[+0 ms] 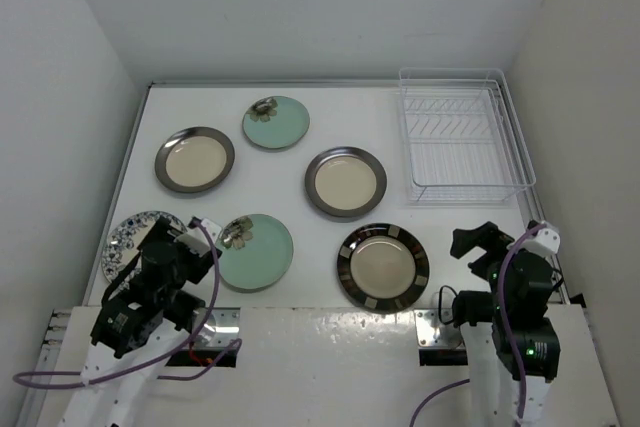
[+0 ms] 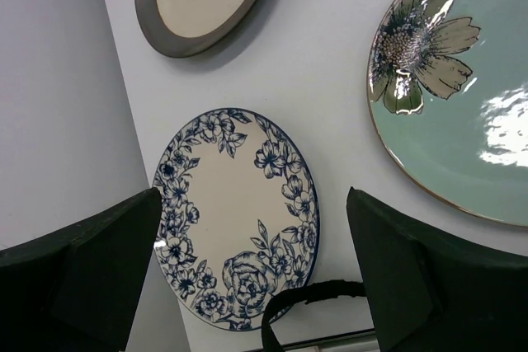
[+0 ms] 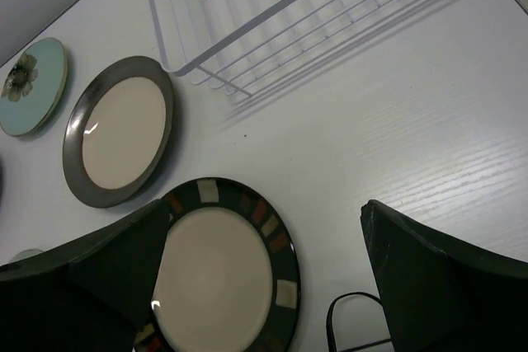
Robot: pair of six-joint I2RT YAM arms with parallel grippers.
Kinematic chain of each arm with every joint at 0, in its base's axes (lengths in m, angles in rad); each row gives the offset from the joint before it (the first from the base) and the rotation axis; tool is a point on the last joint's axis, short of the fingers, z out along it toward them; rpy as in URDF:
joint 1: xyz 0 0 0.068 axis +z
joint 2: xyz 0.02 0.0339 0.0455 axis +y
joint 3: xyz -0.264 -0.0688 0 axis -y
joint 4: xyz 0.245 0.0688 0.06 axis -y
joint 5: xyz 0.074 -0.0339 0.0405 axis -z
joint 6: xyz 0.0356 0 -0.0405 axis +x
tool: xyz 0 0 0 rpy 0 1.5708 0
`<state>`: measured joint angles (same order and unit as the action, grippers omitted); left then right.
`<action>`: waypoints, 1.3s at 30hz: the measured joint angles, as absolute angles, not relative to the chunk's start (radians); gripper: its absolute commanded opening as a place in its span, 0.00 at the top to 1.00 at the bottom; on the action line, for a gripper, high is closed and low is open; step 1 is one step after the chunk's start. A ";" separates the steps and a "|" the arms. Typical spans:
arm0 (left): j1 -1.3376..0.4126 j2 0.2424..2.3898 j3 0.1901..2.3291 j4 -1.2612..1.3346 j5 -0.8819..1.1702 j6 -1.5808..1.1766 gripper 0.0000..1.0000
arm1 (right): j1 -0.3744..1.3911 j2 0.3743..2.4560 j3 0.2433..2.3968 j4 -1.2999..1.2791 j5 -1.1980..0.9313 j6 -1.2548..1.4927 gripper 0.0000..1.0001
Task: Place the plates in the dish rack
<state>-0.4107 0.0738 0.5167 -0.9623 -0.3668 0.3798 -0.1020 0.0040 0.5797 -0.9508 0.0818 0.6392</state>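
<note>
**Top view.** Step in hand: none begun, judged the approach to a first pick.
- All six plates are laid flat on the desk (image 1: 350, 107): far mint-green plate (image 1: 276, 122), left cream plate (image 1: 194, 159), centre cream plate (image 1: 346, 182), near mint-green plate (image 1: 258, 252), black-banded plate (image 1: 383, 266), and blue-floral plate (image 1: 130, 232), partly hidden under the left arm.
- The dish rack (image 1: 463, 137) is set in the far right corner, close to the wall, with nothing in it.

**Left wrist view.**
- The left fingers (image 2: 99, 269) are spread wide and released, with nothing between them.
- The blue-floral plate (image 2: 239, 220) is framed below them, near the desk's left edge and the side wall. Little room is left on that side.

**Right wrist view.**
- The right fingers (image 3: 445, 278) are likewise spread and empty.
- The black-banded plate (image 3: 223, 278) is seen below, with bare desk between it and the rack.

**Next move, as judged.** A flat plate's rim must be caught, then the plate tipped upright between the prongs. Approach to the rack from its left side is judged roomier.
</note>
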 measured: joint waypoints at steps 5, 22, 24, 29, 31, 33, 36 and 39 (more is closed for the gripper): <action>-0.411 0.123 0.517 -0.959 -0.356 0.396 0.00 | -0.102 0.047 0.614 -0.949 0.049 0.624 0.01; -0.406 0.965 1.024 -1.050 0.034 0.484 0.22 | -0.102 0.553 0.782 -1.090 -0.347 0.519 0.21; -0.394 1.003 1.016 -1.075 0.059 0.472 0.19 | -0.102 0.527 0.755 -1.137 -0.353 0.523 0.19; -0.356 1.023 0.982 -1.099 0.046 0.450 0.06 | -0.102 0.550 0.686 -1.153 -0.336 0.570 0.08; -0.337 1.070 0.957 -1.104 0.030 0.437 0.00 | -0.102 0.572 0.627 -1.136 -0.353 0.600 0.08; -0.305 1.134 0.929 -1.102 0.026 0.429 0.00 | -0.102 0.591 0.583 -1.115 -0.375 0.632 0.08; -0.245 1.198 0.886 -1.088 0.031 0.429 0.00 | -0.102 0.597 0.569 -1.068 -0.395 0.661 0.08; -0.187 1.253 0.873 -1.047 0.052 0.432 0.05 | -0.102 0.604 0.583 -1.037 -0.398 0.662 0.08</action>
<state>-0.1871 1.2530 0.8730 -1.0473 0.0517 0.4320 -0.1020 0.6037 0.5831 -1.0374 -0.3985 0.6624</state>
